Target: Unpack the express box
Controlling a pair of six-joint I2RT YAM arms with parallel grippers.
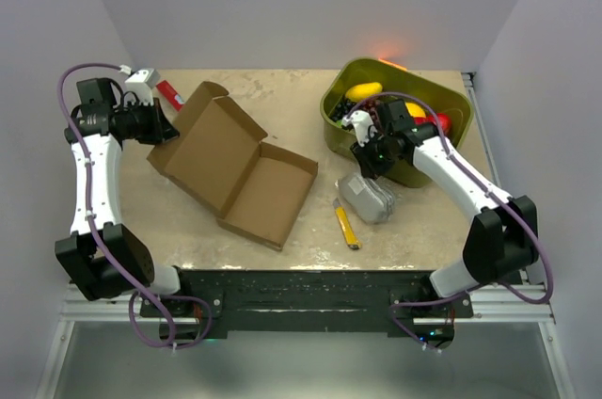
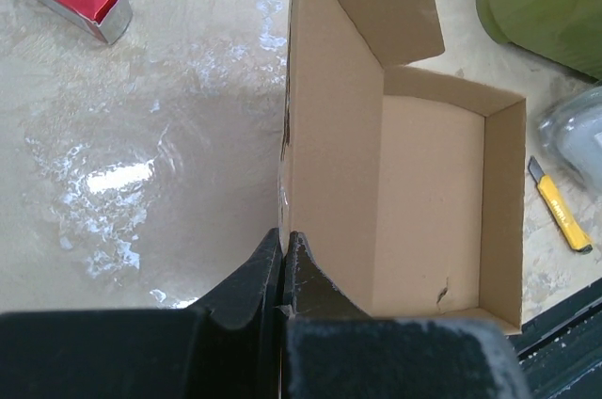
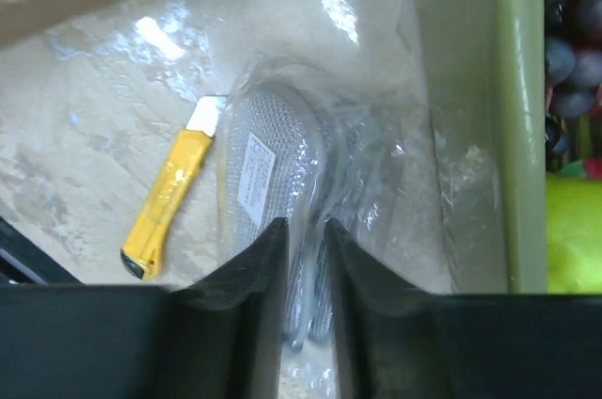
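The left arm (image 1: 94,171) and the right arm (image 1: 451,173) are built of glossy white link shells joined by chunky black joint housings, each rising from a black base at the bottom of the frame. A purple cable (image 1: 64,88) loops off the left arm at the upper left. A second purple cable (image 1: 547,272) curves round the right arm's elbow at the lower right. A small white block (image 1: 141,82) tops the left wrist. The left claw (image 2: 282,253) and the right claw (image 3: 299,234) have matte black, wedge-shaped fingers.
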